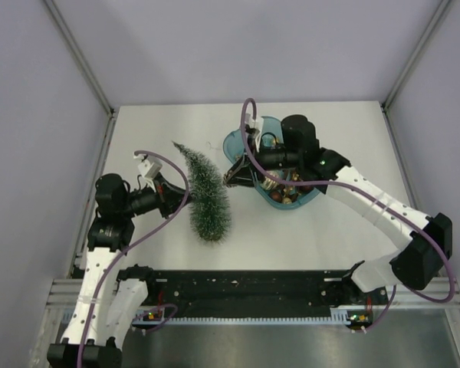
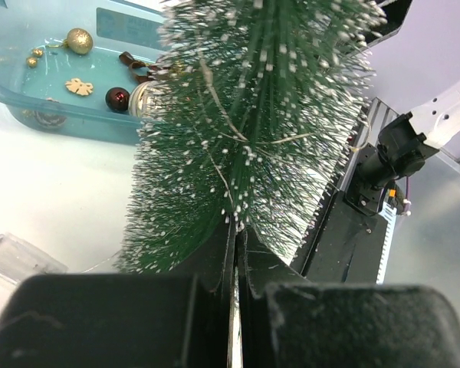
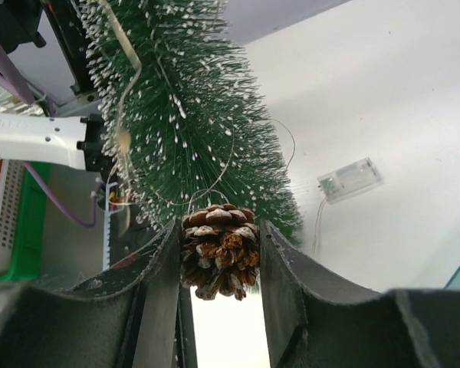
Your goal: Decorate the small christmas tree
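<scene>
Top external, tree: the small christmas tree is held up over mid-table by the left gripper, tip at 11 o'clock, wide end at 5 o'clock.
Top external, tray: teal tray at 2 o'clock from the tree, ornaments inside.
Top external, left gripper: against the tree's 9 o'clock flank.
Top external, right gripper: between tray and tree, on its 3 o'clock side.
Left wrist, claw: jaws almost together, pinched into the tree's bristles at the tips.
Left wrist, tray contents: gold ball and dark red ball at 10 o'clock from the tree.
Right wrist, claw: clamped on a pinecone, one finger on each side.
Right wrist, tree: bristles just above the pinecone at 12 o'clock, a thin wire strung over them.
Right wrist, battery box: on the table at 3 o'clock.
</scene>
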You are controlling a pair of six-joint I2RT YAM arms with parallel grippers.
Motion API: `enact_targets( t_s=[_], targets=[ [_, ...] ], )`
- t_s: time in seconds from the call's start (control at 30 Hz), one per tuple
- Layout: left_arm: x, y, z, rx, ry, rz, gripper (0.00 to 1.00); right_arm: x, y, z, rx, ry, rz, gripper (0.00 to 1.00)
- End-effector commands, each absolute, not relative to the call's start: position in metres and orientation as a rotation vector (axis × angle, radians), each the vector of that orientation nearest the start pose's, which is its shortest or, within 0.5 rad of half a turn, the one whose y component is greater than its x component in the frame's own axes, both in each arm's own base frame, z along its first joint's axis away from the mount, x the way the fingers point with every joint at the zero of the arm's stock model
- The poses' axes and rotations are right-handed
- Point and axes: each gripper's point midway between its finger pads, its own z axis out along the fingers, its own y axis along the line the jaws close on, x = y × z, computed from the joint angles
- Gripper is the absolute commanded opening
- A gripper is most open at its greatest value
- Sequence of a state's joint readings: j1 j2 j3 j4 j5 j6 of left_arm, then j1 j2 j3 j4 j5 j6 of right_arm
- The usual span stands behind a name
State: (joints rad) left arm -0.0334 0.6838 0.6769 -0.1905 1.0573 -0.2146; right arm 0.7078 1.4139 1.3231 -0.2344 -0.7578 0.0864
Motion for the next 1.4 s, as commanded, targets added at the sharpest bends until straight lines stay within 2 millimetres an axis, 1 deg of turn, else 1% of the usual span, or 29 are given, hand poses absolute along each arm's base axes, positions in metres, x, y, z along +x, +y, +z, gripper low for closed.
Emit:
enact_targets(
  t_s=[0.0,0.23,0.37,0.57,0.7,0.77,0.9,1.03,1.13,1.27,1.37],
  targets=[
    [0.192,-0.163,0.277,0.686,1.624,-1.059,0.00,0.214,0.349,0.336,-1.111,1.555,1.214,0.01],
    [0.190,-0.162,0.273,0.696,1.636,-1.050,0.00,0.206,0.345,0.355,-1.110,1.492,1.224,0.01],
    [0.189,-0.162,0.269,0.692,1.644,-1.055,0.00,0.207,0.346,0.355,-1.109,1.490,1.229,0.01],
    [0.187,-0.162,0.270,0.693,1.638,-1.054,0.00,0.211,0.353,0.352,-1.111,1.493,1.247,0.01],
    [0.186,-0.163,0.270,0.698,1.638,-1.063,0.00,0.215,0.357,0.357,-1.114,1.478,1.255,0.01],
    [0.186,-0.163,0.270,0.700,1.635,-1.059,0.00,0.214,0.359,0.357,-1.123,1.475,1.266,0.01],
    [0.186,-0.163,0.269,0.697,1.634,-1.059,0.00,0.210,0.364,0.350,-1.145,1.484,1.298,0.01],
    [0.186,-0.163,0.269,0.695,1.632,-1.057,0.00,0.200,0.369,0.344,-1.180,1.490,1.313,0.01],
    [0.186,-0.163,0.270,0.699,1.627,-1.058,0.00,0.199,0.369,0.349,-1.182,1.474,1.302,0.01],
    [0.186,-0.163,0.270,0.696,1.627,-1.056,0.00,0.206,0.368,0.352,-1.167,1.474,1.260,0.01],
    [0.185,-0.163,0.271,0.698,1.624,-1.059,0.00,0.210,0.367,0.359,-1.150,1.461,1.227,0.00]
  ],
)
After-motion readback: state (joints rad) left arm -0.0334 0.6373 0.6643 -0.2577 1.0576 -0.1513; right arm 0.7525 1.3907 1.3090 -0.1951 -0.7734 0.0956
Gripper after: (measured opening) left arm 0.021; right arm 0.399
